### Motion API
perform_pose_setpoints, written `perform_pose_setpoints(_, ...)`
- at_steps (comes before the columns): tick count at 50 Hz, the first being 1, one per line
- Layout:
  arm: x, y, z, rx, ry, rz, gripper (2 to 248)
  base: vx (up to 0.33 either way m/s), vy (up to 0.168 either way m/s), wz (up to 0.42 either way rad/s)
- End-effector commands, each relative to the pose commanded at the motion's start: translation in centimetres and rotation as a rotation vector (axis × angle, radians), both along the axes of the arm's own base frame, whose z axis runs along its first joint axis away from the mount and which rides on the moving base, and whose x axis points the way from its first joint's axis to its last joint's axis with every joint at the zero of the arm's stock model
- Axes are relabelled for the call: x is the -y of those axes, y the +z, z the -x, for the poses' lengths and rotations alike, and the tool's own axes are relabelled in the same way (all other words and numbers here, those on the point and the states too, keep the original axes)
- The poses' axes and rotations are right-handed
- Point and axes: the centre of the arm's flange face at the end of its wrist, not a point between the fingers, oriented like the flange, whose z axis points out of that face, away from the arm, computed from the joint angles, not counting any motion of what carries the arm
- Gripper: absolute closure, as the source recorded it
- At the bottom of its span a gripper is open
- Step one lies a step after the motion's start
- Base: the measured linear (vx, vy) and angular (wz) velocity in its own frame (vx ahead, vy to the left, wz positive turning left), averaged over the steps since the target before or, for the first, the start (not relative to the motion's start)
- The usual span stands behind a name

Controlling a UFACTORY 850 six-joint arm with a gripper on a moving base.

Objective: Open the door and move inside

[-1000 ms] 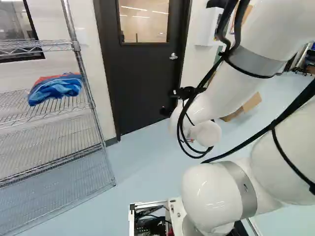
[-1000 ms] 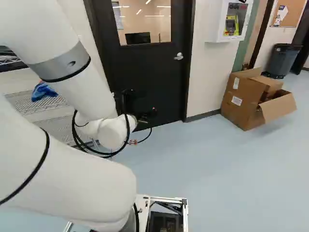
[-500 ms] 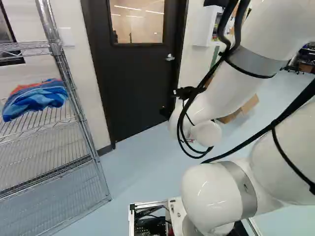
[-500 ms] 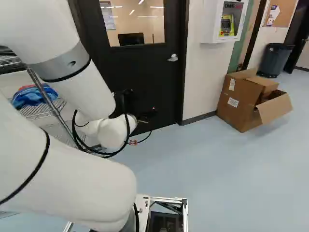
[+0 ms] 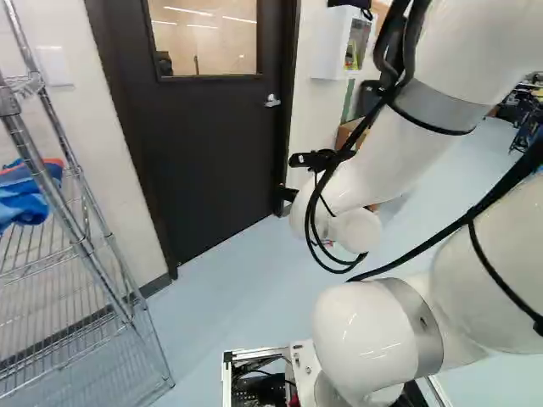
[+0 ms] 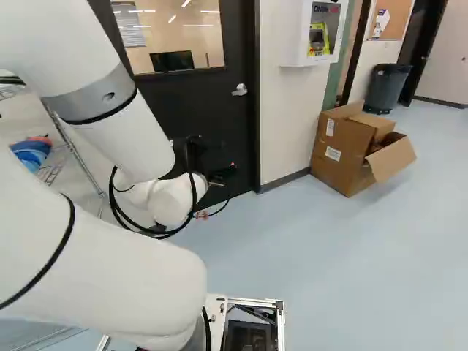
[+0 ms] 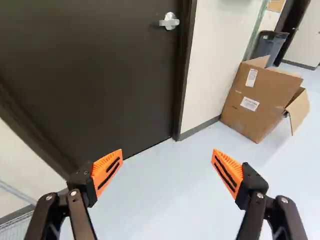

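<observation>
Door (image 5: 212,157): seen shut in its frame (image 6: 257,95), ahead of the arm (image 5: 399,161); window (image 5: 204,38) set in upper part.
Handle (image 6: 240,90): fixed nr door's right edge, well apart from gripper (image 6: 221,175).
Gripper height: held lower than handle, w/ door's lower part seen ahead in wrist view.
Fingers: gripper (image 7: 167,152) spread wide, orange pads (image 7: 107,167) held well apart, floor (image 7: 165,200) seen btwn them.
Left side: wire rack (image 5: 110,284) stood nr wall, blue & red cloth (image 5: 24,202) laid on a shelf.
Right side: white cabinet (image 6: 293,33) mounted on wall; cardboard box (image 6: 340,157) set on floor below, to its right, flaps opened.
Far right: dark bin (image 6: 387,89) placed beyond box; pinboard (image 6: 395,20) hung on wall.
</observation>
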Motion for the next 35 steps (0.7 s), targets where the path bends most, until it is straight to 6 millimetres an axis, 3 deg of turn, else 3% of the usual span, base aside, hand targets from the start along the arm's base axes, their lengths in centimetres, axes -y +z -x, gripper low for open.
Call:
perform_pose_setpoints(14, 0.00, 0.00, 0.00, 0.000, 0.000, 0.000, 3, 0.182, -0.040, -0.212)
perform_pose_setpoints(35, 0.00, 0.00, 0.00, 0.000, 0.000, 0.000, 3, 0.170, 0.001, -0.023)
